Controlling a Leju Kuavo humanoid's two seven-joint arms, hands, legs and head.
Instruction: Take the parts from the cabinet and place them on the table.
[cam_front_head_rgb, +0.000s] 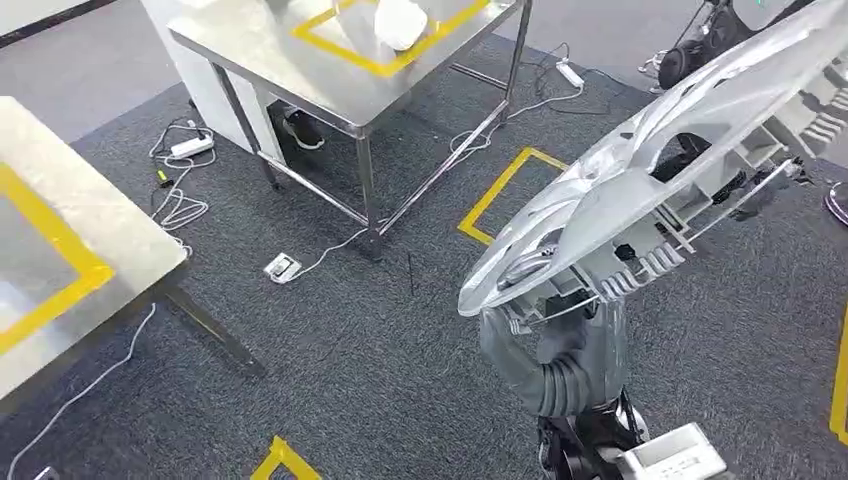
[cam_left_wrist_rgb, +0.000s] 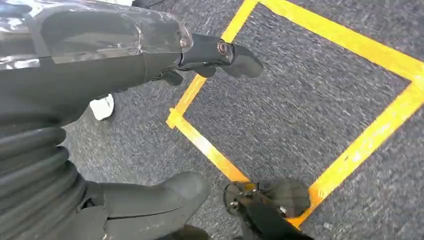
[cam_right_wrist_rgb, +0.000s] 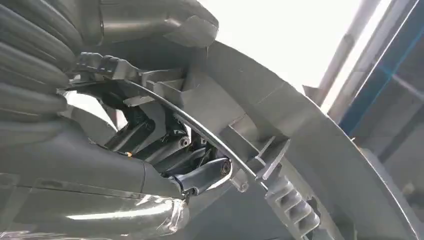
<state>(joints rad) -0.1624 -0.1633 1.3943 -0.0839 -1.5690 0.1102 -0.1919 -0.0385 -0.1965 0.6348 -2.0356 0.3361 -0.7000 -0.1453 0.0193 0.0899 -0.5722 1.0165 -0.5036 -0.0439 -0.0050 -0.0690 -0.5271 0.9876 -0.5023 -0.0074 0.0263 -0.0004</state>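
Right hand (cam_front_head_rgb: 560, 335) grips silver part (cam_front_head_rgb: 690, 150), carried above floor; table (cam_front_head_rgb: 300, 60) at 11 o'clock, placing still left. Left hand (cam_left_wrist_rgb: 150, 125) hangs empty, fingers apart.

right hand (cam_right_wrist_rgb: 165, 150) | grips grey ribbed part (cam_right_wrist_rgb: 280, 130) | fingers curled

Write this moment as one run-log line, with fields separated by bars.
phase: carrying | right hand: grips silver plastic part | left hand: holds nothing, over floor | steel table: ahead
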